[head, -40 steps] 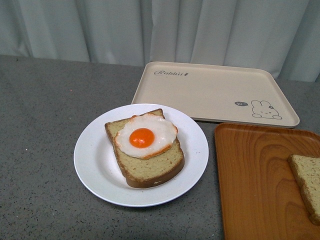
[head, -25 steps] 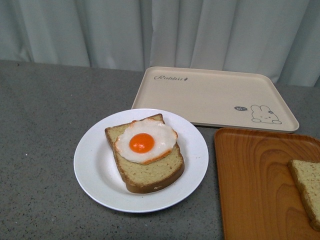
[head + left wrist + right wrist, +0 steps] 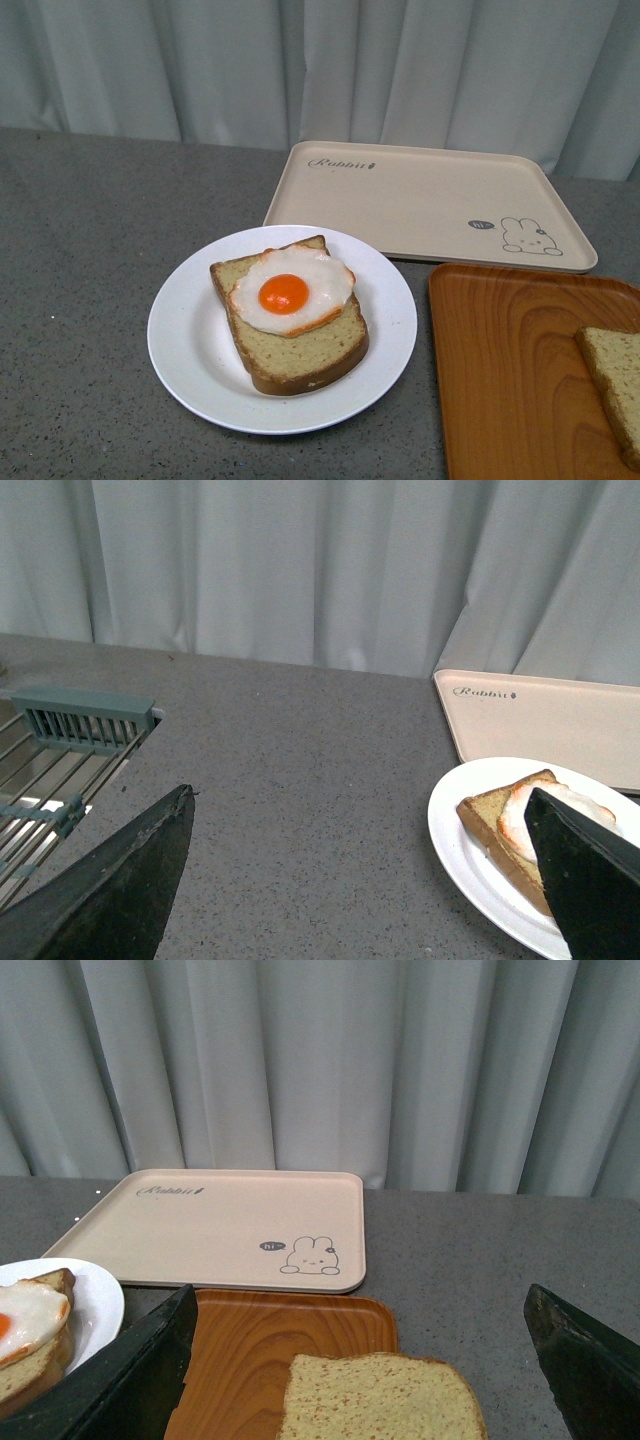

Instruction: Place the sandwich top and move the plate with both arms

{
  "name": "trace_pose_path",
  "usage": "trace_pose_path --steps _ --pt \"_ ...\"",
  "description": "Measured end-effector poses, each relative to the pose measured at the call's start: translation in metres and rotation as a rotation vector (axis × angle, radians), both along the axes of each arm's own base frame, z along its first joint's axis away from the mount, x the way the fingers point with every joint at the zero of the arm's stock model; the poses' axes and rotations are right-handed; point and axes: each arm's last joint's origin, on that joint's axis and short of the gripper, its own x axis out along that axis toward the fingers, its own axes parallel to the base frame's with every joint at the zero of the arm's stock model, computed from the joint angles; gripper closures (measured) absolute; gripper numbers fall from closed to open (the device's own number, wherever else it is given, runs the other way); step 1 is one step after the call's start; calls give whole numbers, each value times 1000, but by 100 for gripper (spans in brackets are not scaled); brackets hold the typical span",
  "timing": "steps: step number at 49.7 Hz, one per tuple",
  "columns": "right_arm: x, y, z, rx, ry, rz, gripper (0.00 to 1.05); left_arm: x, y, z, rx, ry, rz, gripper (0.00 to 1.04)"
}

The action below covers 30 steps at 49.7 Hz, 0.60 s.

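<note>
The white plate sits on the grey table and holds a bread slice topped with a fried egg. The plain sandwich top lies on the orange wood-grain tray at the right. No arm shows in the front view. In the left wrist view my left gripper is open over bare table, beside the plate. In the right wrist view my right gripper is open, with the sandwich top between its fingers and below them.
A beige rabbit-print tray lies behind the plate and the orange tray. A grey-green wire rack stands off to one side in the left wrist view. A pale curtain hangs behind the table.
The whole scene has shifted slightly downward in the front view. The plate, egg slice and sandwich top keep their places relative to each other.
</note>
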Motion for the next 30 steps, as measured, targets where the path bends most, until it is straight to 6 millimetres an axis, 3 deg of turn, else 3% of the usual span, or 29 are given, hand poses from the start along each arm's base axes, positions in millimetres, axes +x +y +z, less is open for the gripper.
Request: trace_pose_path --steps 30 --pt "0 0 0 0 0 0 9 0 0 0 0 0 0 6"
